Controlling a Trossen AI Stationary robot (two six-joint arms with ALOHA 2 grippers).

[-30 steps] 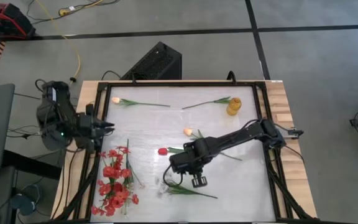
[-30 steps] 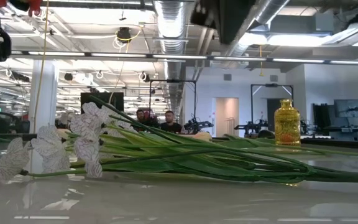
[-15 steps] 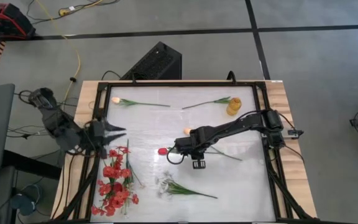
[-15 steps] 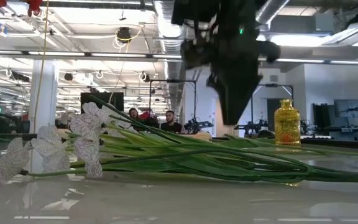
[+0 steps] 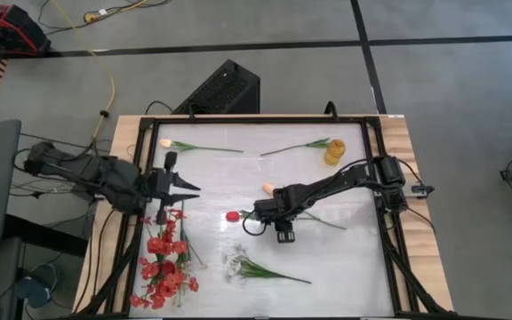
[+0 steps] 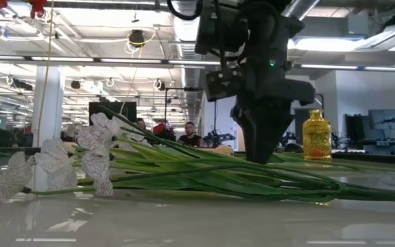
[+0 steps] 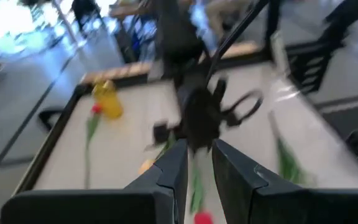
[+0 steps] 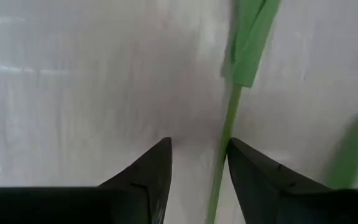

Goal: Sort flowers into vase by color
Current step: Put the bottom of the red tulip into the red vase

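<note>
Now the right gripper (image 5: pixel 254 216) hangs low over the bench (image 5: pixel 345 267), just beside the red tulip (image 5: pixel 232 216), its fingers parted around that flower's green stem (image 8: pixel 225 149), seemingly lined up for a pinch. Well away from the tulip stands the yellow vase (image 5: pixel 334 152), likely the goal. Near the red blossom clusters (image 5: pixel 163 258), the left gripper (image 5: pixel 188 188) hovers, fingers slightly apart, empty.

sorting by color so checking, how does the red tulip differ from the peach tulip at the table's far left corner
The red tulip has a red head and lies mid-table, right by the right gripper. The peach tulip has a pale peach head and lies alone near the far left corner, with the left gripper near it. Both lie flat on thin green stems with heads pointing left.
</note>
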